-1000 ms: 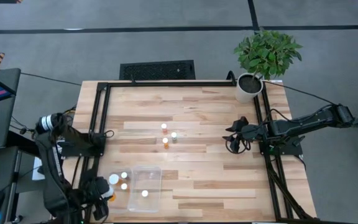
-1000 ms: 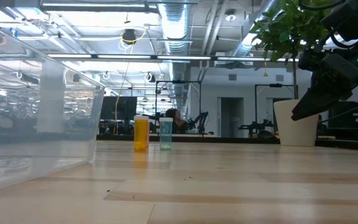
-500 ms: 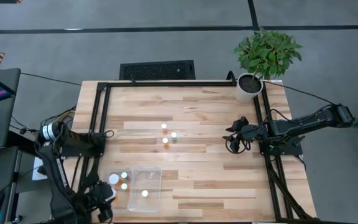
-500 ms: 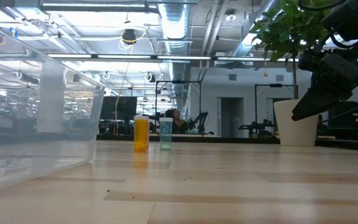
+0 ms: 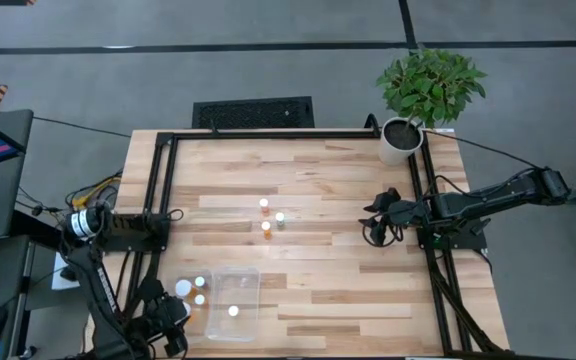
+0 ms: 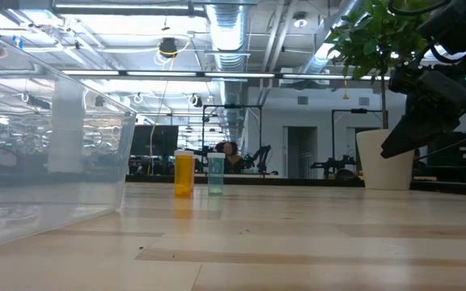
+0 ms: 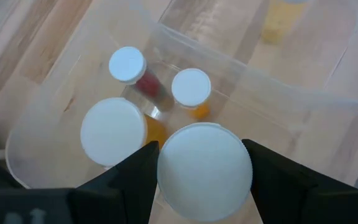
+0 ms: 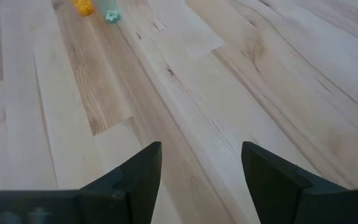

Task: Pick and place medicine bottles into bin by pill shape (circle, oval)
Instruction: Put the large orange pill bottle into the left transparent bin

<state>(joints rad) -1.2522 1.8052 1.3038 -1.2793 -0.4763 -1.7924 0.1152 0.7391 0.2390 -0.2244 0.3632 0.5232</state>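
Observation:
My left gripper point(image 7: 204, 180) is at the table's near left corner point(image 5: 173, 318), shut on a large medicine bottle with a white cap point(image 7: 204, 171). It hovers over the left compartment of the clear bin point(image 7: 278, 81). Three bottles stand in that compartment: a large one point(image 7: 112, 132) and two small ones point(image 7: 127, 64) point(image 7: 191, 87). Three more bottles point(image 5: 266, 228) stand upright mid-table; the low view shows an orange one point(image 6: 184, 174) and a pale teal one point(image 6: 216, 174). My right gripper point(image 8: 201, 180) waits open at the right point(image 5: 376, 225). My left gripper pinches the large bottle between its two fingers, one on each opposite side, at the level of the white cap's rim point(image 7: 161, 168). The fingers slant down from above. The cap hides the bottle's body, so whether its bottom rests in the bin cannot be told.
The bin's right compartment point(image 5: 234, 297) holds one white-capped bottle. A potted plant point(image 5: 408, 135) stands at the far right corner. Black frame rails point(image 5: 158, 190) run along the table's left, far and right sides. Bare wood lies between the bin and my right gripper.
My left gripper has sunk toward the bin's left compartment, carrying the large bottle. Its fingers have kept the same gap. My right arm has kept still.

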